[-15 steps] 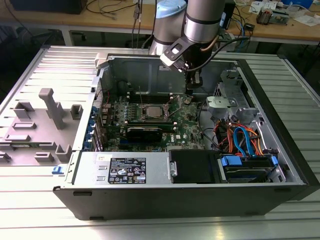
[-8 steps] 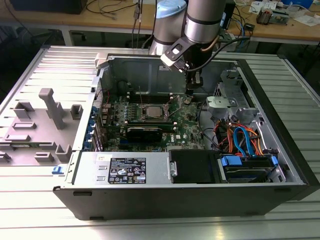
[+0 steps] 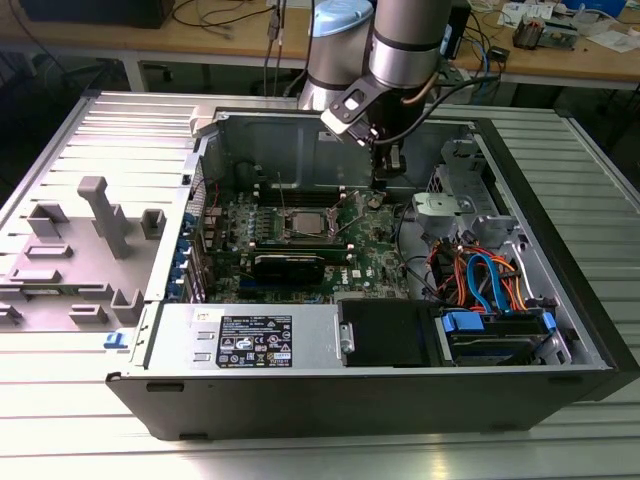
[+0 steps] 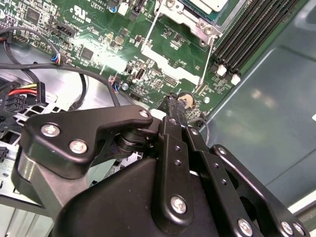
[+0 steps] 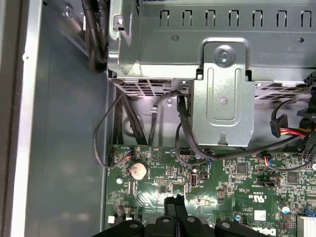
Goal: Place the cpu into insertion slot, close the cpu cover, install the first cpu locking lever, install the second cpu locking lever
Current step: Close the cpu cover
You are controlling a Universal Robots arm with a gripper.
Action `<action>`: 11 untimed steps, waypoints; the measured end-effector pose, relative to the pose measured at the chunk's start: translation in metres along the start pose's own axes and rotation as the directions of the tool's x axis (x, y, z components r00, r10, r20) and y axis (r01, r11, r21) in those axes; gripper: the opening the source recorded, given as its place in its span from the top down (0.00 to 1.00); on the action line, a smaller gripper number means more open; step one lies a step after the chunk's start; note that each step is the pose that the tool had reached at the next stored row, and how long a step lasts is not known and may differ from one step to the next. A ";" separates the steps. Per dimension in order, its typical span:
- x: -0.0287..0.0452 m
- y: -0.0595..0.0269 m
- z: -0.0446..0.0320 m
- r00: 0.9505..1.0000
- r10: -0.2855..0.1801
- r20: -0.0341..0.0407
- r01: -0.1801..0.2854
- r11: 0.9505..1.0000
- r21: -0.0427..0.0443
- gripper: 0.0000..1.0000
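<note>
One gripper (image 3: pixel 383 180) on my arm hangs inside the open case (image 3: pixel 560 250), low over the green board (image 5: pixel 222 180). In both wrist views I see its black fingers (image 5: pixel 170 210) pressed together along their length, tips meeting, with nothing between them. A round coin cell (image 5: pixel 138 171) sits on the board just beside the fingertips.

The cpu (image 3: pixel 305 222), a silver-grey square, lies in the slot (image 3: pixel 287 228), well apart from the fingers and towards the exterior view's left of them. In the second wrist view one corner of that socket shows beyond the fingertips, past the coin cell, with the cover (image 4: pixel 180 17), a bright metal frame, around it. I cannot tell whether the cover is fully down. Two thin wire levers (image 4: pixel 150 29) run out from the frame towards the fingers, one on each side of it; whether they are latched I cannot tell. Long black memory slots (image 4: pixel 252 24) run beside the socket.

On the side of the fingers away from the socket stands a grey drive cage (image 5: pixel 222 98), with black cables (image 5: pixel 103 143) looping between it and the board
</note>
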State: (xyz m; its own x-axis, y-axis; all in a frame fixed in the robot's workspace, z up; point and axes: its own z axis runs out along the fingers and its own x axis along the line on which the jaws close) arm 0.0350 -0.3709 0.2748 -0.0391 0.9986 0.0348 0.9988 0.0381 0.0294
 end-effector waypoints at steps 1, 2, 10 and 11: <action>0.0000 0.0000 0.0010 1.000 0.000 0.002 0.000 1.000 0.000 0.89; -0.0001 0.0000 0.0022 1.000 -0.002 0.006 0.002 1.000 0.001 0.89; -0.0004 -0.0001 0.0110 0.999 -0.013 0.037 0.013 1.000 0.011 0.89; -0.0005 0.0000 0.0120 0.999 -0.015 0.041 0.014 1.000 0.013 0.89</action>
State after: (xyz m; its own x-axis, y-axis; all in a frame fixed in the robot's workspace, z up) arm 0.0353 -0.3709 0.2627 -0.0528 0.9986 -0.0062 0.9985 0.0529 0.0172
